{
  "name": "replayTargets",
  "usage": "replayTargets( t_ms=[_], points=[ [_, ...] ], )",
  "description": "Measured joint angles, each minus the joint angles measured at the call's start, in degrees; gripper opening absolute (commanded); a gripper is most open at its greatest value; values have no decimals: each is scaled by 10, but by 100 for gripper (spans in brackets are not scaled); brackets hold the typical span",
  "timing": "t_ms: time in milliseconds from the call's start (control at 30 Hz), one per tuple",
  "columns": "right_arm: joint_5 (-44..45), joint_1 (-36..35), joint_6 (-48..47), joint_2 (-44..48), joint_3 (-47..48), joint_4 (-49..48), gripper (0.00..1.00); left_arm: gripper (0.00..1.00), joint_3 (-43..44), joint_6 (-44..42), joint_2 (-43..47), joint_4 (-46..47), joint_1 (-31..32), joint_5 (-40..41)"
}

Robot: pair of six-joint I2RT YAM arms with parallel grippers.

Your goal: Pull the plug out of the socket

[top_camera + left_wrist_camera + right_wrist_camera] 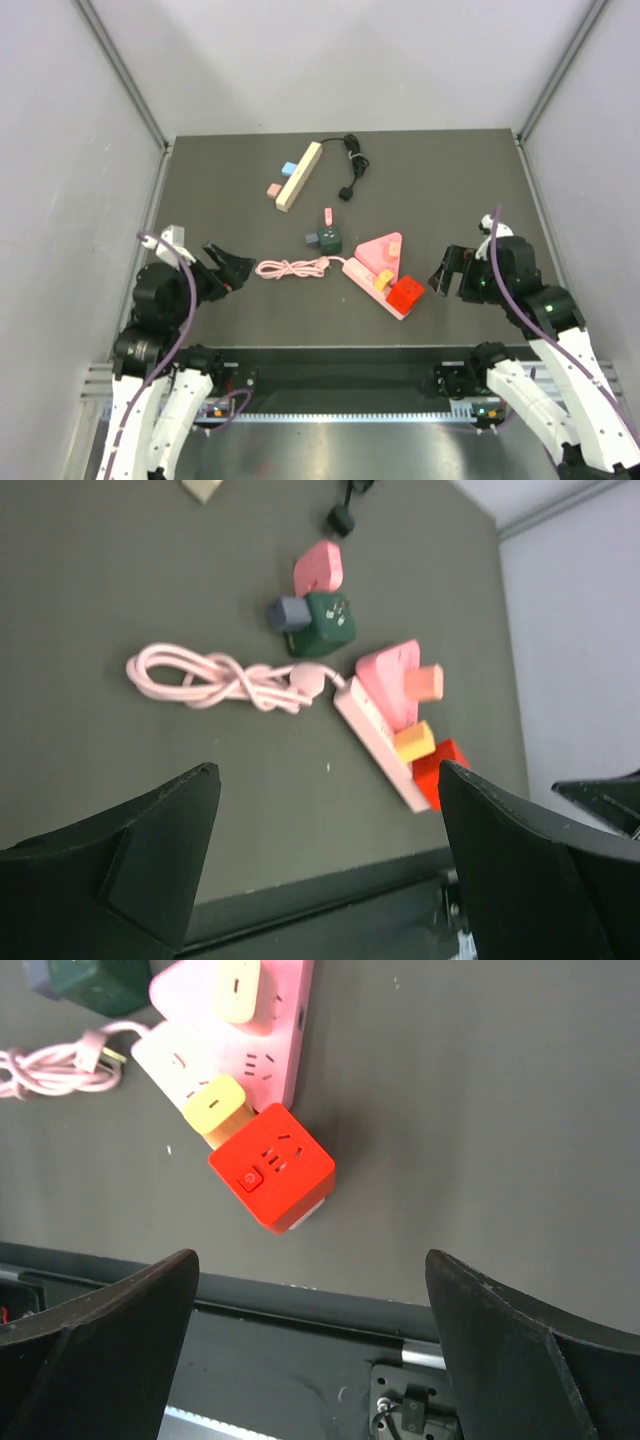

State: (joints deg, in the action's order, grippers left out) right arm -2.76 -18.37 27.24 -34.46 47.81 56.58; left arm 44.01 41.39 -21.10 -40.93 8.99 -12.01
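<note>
From above, the flat pink plastic power strip (372,258) lies on the dark table (450,180). The small yellow plug (383,279) and the red cube adapter (405,293) sit in it, so nothing is pulled out yet. In the left wrist view the left claw (325,780) is wide apart and empty, well short of the strip. In the right wrist view the right claw (310,1260) is also apart and empty, near the red cube adapter.

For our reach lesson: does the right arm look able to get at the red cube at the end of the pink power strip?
Probably yes. The right gripper is open, the red cube lies close beside it with bare table between, and only the yellow plug crowds the cube's far side.
</note>
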Motion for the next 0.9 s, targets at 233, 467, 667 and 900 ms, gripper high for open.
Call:
replayTargets(
  t_ms=[233,467,667,900],
  points=[
    [-47,0,-19,-45,-3,-22,96,85,-53,2,-78,44,0,-105],
    [-126,0,-23,-62,-33,-89,96,82,-80,27,-183,110,141,-72],
    [-147,0,-31,-81,-43,-104,96,74,-41,59,-377,213,409,50],
    [-160,-6,-35,-83,-72,-132,96,71,-17,74,-533,295,455,68]
  ],
)
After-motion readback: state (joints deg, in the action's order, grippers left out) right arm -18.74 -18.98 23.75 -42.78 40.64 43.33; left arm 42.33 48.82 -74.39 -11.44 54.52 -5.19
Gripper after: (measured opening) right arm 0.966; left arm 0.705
